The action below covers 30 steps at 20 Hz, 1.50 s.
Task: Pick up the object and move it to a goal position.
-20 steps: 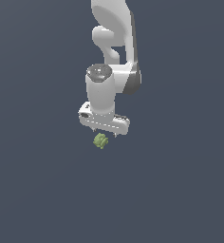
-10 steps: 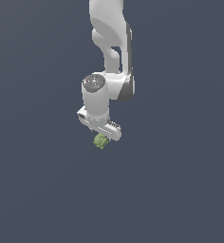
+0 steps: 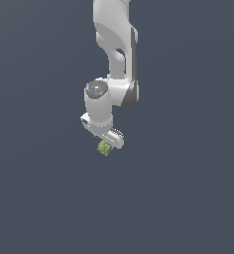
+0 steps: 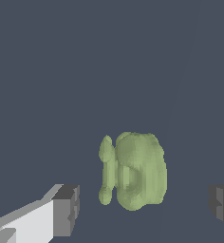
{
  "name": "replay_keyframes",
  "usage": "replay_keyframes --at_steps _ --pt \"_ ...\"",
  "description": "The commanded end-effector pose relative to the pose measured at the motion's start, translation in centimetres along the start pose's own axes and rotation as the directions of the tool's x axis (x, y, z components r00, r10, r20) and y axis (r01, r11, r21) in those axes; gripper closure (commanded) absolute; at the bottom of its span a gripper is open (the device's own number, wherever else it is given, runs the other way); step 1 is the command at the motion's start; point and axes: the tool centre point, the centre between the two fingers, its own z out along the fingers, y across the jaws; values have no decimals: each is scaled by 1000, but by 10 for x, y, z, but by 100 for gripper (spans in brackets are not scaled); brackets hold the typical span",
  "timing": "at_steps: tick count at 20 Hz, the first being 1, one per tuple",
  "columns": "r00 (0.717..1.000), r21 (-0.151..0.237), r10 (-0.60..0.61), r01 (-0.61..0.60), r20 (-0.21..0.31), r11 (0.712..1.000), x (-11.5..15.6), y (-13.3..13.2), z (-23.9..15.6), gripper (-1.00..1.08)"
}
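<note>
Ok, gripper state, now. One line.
Gripper: open, holding nothing; the fingers stand apart on either side of the olive-green object, with visible gaps between them and it.

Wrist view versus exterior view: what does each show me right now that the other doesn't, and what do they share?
Only the wrist view shows the pincer standing open, a clear gap between each fingertip and the olive-green object, so nothing is gripped.

Only the exterior view shows the white arm reaching down from above and the wrist body over the object; there the fingers are too small to judge.

Both show the object at the pincer, against plain dark grey.
</note>
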Motion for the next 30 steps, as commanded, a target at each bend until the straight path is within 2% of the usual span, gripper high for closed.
replay_keyframes --at_steps 1,11,16,17,30 --pt "1000 0 0 0 0 1000 0 0 1 -92" --pt "1000 0 5 -5 0 1000 -1 1 43 -92" --pt "1000 0 5 -5 0 1000 0 0 50 -92" --pt "1000 0 5 -5 0 1000 0 0 50 108" --pt "1000 1 5 -5 -1 1000 -1 -3 47 108"
